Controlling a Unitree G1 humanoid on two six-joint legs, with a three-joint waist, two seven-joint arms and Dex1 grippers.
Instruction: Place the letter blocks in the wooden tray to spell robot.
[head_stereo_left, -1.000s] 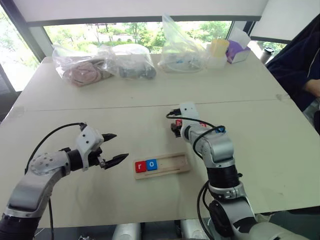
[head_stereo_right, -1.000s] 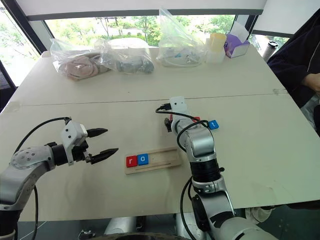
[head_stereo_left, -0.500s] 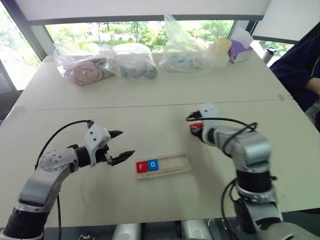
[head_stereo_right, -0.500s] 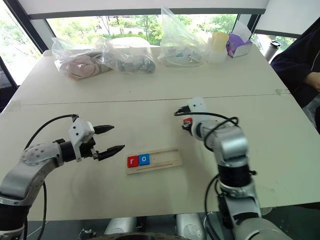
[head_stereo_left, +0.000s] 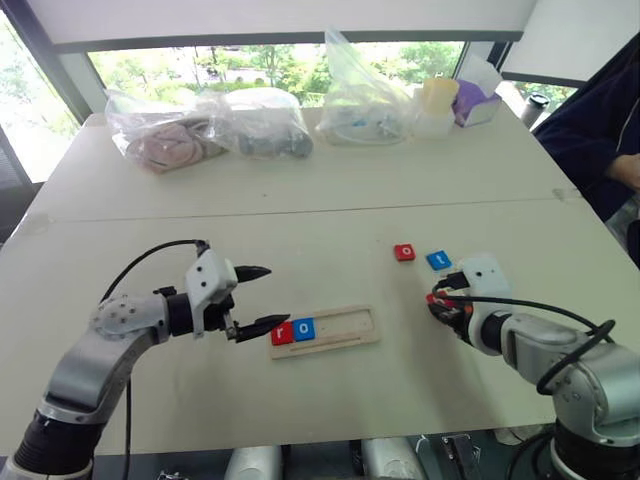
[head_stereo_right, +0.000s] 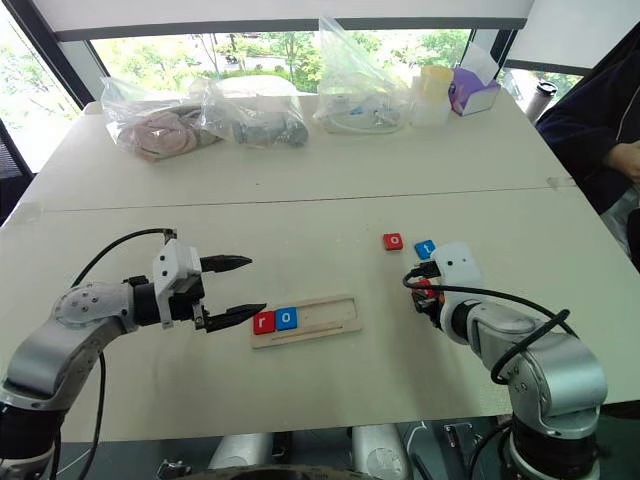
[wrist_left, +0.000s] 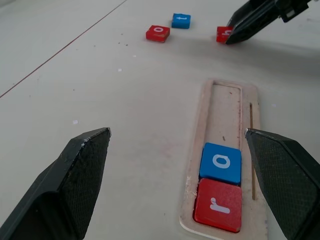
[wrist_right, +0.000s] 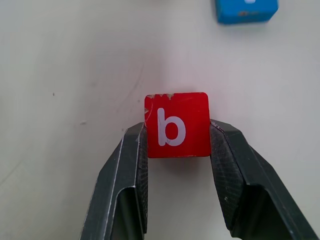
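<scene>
The right wrist view is showing the letter: the right tool (wrist_right: 176, 145) is gripping the red b block (wrist_right: 177, 125) between its fingers. The wooden tray (head_stereo_left: 350, 328) is holding the red r block (wrist_left: 218, 204) and blue o block (wrist_left: 221, 162) at its left end. The left tool (head_stereo_left: 262, 297) is gaping open beside that end. The red o block (head_stereo_left: 404, 252) and blue t block (head_stereo_left: 438, 260) are lying on the table (head_stereo_left: 300, 210).

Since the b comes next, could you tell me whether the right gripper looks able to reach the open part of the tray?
Probably yes. The right gripper holds the red b block, and bare table lies between it and the tray; the open left gripper hovers by the tray's other end.
</scene>
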